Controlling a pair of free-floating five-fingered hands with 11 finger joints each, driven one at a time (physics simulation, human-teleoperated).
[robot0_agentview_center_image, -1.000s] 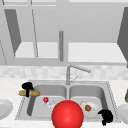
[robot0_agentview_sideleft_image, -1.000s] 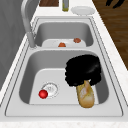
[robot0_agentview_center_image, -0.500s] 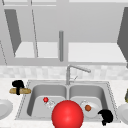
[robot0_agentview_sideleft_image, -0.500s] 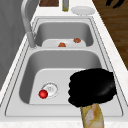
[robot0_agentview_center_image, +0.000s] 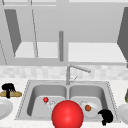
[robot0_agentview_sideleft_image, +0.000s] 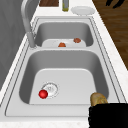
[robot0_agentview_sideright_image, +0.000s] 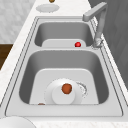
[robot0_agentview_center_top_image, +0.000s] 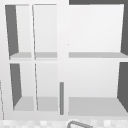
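Left of the double sink (robot0_agentview_center_image: 25, 100), the left robot hand (robot0_agentview_center_image: 8, 88) hung over the worktop (robot0_agentview_center_image: 15, 120) with its fingers curled down onto a brown loaf (robot0_agentview_center_image: 11, 94). The loaf lay level above the worktop, just behind a white plate (robot0_agentview_center_image: 3, 108); in the left side view its end (robot0_agentview_sideleft_image: 98, 99) stuck out past the hand (robot0_agentview_sideleft_image: 108, 116). The right robot hand (robot0_agentview_center_image: 106, 116) floated by the sink's front right corner, fingers curled, holding nothing. A small red ball (robot0_agentview_center_image: 45, 99) sat by the left basin's drain. The right basin held a plate (robot0_agentview_sideright_image: 63, 96) with an orange-brown piece (robot0_agentview_sideright_image: 66, 88) on it. A big red ball (robot0_agentview_center_image: 67, 115) stood in front of the sink. The grip looked narrow and from above, so the loaf could tip or slip out and roll off the worktop edge or miss the plate.
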